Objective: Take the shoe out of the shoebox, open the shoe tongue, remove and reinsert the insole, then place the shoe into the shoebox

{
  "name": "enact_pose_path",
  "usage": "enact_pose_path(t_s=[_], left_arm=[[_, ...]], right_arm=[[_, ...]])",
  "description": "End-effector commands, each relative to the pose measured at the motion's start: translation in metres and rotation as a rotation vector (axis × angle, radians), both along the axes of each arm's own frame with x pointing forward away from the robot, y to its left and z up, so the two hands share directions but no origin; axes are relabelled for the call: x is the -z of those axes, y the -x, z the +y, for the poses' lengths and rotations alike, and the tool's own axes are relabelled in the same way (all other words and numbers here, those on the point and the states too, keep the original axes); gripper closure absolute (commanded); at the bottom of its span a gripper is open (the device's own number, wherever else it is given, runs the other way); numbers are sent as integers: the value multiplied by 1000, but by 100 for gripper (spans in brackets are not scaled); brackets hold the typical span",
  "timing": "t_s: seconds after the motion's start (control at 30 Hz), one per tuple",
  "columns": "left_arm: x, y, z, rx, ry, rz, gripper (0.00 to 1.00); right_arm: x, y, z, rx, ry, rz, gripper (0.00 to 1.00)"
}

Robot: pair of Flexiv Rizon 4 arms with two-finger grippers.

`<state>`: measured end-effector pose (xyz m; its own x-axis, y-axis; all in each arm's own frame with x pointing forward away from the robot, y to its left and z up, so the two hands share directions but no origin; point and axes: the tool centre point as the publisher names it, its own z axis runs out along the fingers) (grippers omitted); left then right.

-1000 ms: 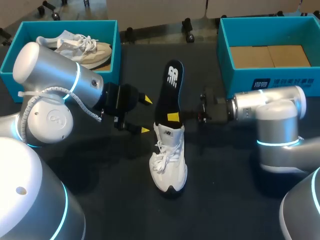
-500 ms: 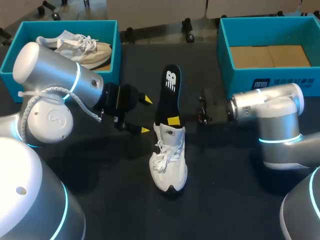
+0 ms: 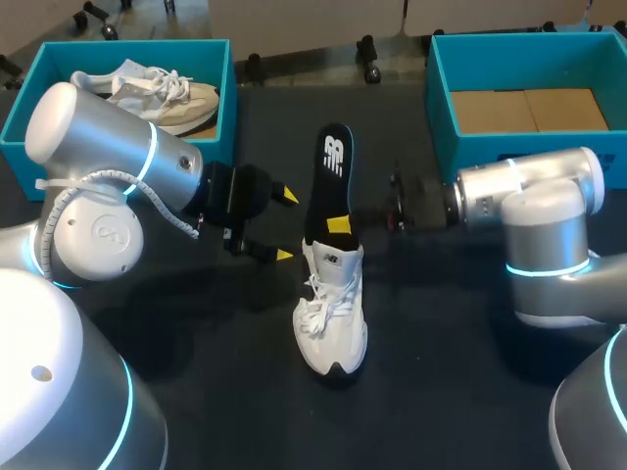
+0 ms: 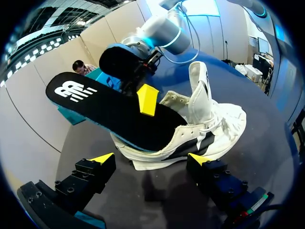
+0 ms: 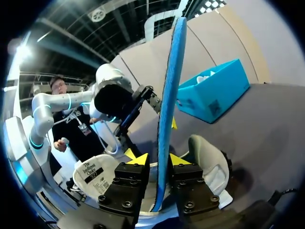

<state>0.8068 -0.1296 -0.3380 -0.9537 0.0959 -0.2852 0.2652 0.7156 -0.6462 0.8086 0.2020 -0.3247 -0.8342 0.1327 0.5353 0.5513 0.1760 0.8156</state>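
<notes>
A white shoe (image 3: 331,313) stands on the dark table, toe toward me. A black insole (image 3: 328,186) sticks out of its opening and slants toward the far side. My right gripper (image 3: 339,227) comes in from the right at the insole's lower part. In the right wrist view the insole's blue edge (image 5: 170,86) rises between the right gripper's (image 5: 158,159) fingers, with a thin gap on one side, so it is open. The shoe (image 5: 207,162) lies just beyond. My left gripper (image 3: 285,224) hangs wide open left of the shoe (image 4: 209,124), holding nothing, facing the insole (image 4: 109,107).
A teal box (image 3: 223,108) at the back left holds a beige shoe (image 3: 157,93). A second teal box (image 3: 441,108) at the back right has only cardboard in its bottom. Both arms' bulky links crowd the near left and right of the table.
The right gripper's fingers have parted slightly around the insole, and its wrist has shifted a little farther back. The insole's far end has drifted slightly left. The left arm is still.
</notes>
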Motion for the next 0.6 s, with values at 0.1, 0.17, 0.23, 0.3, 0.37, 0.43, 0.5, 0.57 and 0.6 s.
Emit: enact_pose_path(t_s=[0.1, 0.17, 0.23, 0.3, 0.37, 0.43, 0.5, 0.57, 0.6], left_arm=[[0, 0, -2, -1, -5, 0, 0], [0, 0, -2, -1, -5, 0, 0], [0, 0, -2, -1, -5, 0, 0], [0, 0, -2, -1, -5, 0, 0], [0, 0, -2, -1, -5, 0, 0], [0, 0, -2, -1, -5, 0, 0], [0, 0, -2, -1, -5, 0, 0], [0, 0, -2, -1, -5, 0, 0], [0, 0, -2, -1, -5, 0, 0]], right_arm=[[1, -13, 4, -33, 9, 9, 85], [3, -14, 4, -47, -3, 24, 100], [5, -13, 4, -52, -4, 34, 100], [8, -10, 3, -54, -9, 45, 100], [11, -5, 4, -57, -14, 62, 100], [13, 0, 6, -62, -20, 75, 100], [16, 6, 7, -64, -17, 96, 100], [20, 11, 7, -61, -12, 109, 100], [21, 13, 8, -57, -10, 114, 100]])
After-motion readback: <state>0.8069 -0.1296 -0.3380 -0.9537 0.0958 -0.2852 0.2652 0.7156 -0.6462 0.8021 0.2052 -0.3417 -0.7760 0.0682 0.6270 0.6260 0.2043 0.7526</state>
